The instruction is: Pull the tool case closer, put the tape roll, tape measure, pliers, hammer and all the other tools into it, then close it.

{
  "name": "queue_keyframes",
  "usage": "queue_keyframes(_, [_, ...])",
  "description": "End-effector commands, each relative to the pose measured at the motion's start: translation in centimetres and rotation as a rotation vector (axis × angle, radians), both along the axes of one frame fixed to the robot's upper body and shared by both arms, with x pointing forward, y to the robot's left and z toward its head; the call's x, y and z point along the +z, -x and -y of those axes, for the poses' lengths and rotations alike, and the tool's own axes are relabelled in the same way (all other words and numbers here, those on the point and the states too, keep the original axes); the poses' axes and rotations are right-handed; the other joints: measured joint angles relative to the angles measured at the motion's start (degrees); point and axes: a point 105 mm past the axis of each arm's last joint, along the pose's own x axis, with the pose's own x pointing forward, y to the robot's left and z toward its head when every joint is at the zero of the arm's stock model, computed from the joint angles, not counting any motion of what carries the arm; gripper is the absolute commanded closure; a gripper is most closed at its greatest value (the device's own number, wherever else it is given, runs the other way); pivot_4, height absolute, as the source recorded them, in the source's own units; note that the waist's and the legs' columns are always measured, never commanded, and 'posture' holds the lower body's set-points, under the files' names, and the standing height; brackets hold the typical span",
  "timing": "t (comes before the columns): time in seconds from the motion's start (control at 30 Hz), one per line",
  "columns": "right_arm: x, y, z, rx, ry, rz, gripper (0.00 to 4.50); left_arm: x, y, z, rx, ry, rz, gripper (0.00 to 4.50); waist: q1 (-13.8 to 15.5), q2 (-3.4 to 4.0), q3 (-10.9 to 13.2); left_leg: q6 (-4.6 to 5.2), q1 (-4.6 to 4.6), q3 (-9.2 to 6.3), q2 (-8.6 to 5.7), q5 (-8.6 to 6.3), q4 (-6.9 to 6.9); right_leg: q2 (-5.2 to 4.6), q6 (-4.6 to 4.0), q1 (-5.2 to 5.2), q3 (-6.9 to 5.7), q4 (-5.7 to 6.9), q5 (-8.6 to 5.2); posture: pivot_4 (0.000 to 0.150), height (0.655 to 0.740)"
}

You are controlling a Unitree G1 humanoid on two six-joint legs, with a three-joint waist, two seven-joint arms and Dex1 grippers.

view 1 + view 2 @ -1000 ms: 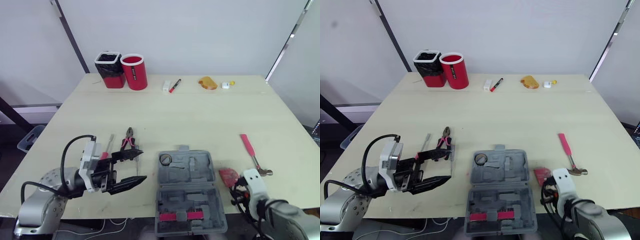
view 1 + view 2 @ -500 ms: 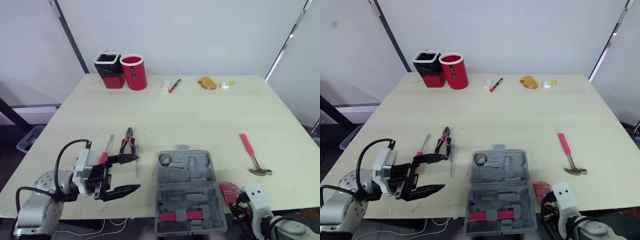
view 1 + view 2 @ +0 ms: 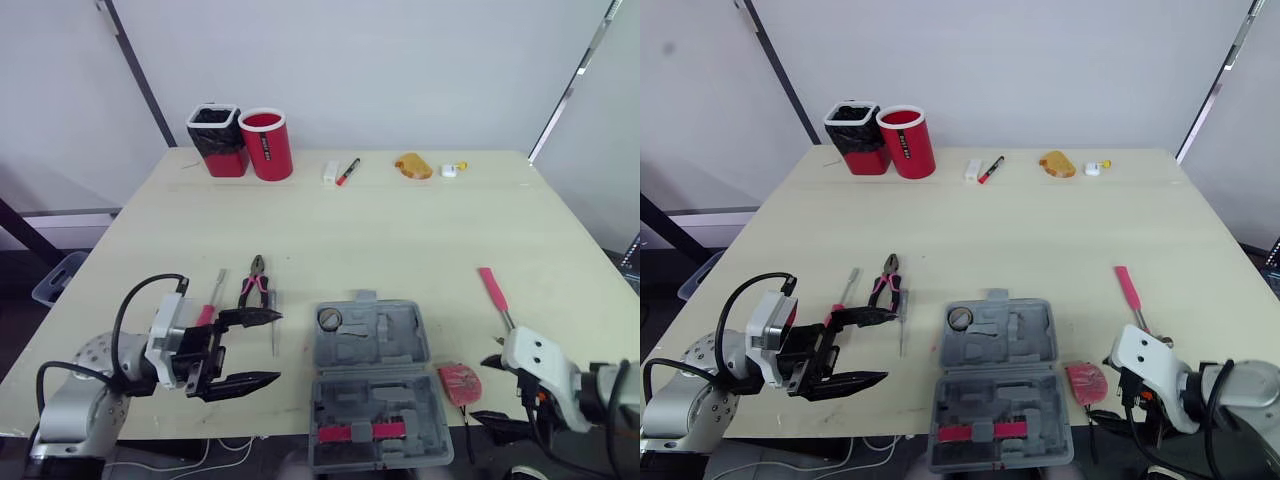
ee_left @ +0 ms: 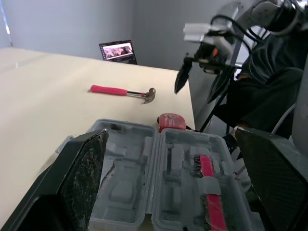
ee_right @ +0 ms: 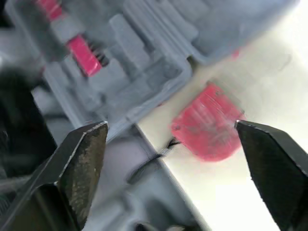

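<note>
Tape measure (image 3: 459, 383), lying at the near edge just right of the case (image 3: 375, 380), is judged rigid and slick, best pinched across its flat sides; right gripper (image 5: 178, 159) and left gripper (image 3: 275, 347) are seen wide open, empty.

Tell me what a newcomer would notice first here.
The open grey plastic tool case sits at the near edge of the pale table, between the open left gripper and open right gripper. A pink-handled hammer lies to its right, red-handled pliers to its left.
</note>
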Motion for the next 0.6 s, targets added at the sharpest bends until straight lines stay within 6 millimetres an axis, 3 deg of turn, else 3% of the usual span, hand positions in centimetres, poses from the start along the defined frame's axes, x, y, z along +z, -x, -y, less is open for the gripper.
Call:
queue_keyframes(0.03, [-1.7, -0.7, 0.5, 0.242, 0.117, 0.024, 0.06, 0.8, 0.6, 0.1, -0.030, 0.005, 0.016, 0.00, 0.02, 0.01, 0.03, 0.00, -0.02, 0.03, 0.00, 0.00, 0.01, -0.01, 0.00, -0.01, 0.03, -0.02, 0.00, 0.150, 0.7400])
queue_keyframes(0.13, [-3.0, -2.2, 0.0, 0.369, 0.154, 0.049, 0.06, 0.9, 0.9, 0.2, -0.034, 0.005, 0.009, 0.00, -0.05, -0.04, 0.07, 0.00, 0.01, 0.11, 0.00, 0.00, 0.03, -0.01, 0.00, -0.01, 0.09, -0.02, 0.01, 0.150, 0.7400])
queue_keyframes(0.33, [-4.5, -4.5, -0.2, 0.434, 0.195, 0.076, 0.06, 1.1, 1.0, 0.3, -0.032, 0.003, 0.010, 0.00, 0.27, 0.06, 0.12, 0.00, 0.01, 0.27, 0.00, 0.00, 0.03, 0.01, -0.02, -0.02, 0.10, 0.04, 0.02, 0.150, 0.7400])
queue_keyframes(0.6, [-5.8, -4.7, 0.2, 0.489, 0.221, 0.061, 0.06, 1.2, 1.1, 0.5, -0.027, 0.000, 0.009, 0.00, 0.49, 0.05, 0.11, 0.00, 0.03, 0.45, -0.01, 0.00, 0.04, 0.00, -0.02, -0.01, 0.14, 0.05, 0.03, 0.150, 0.7400])
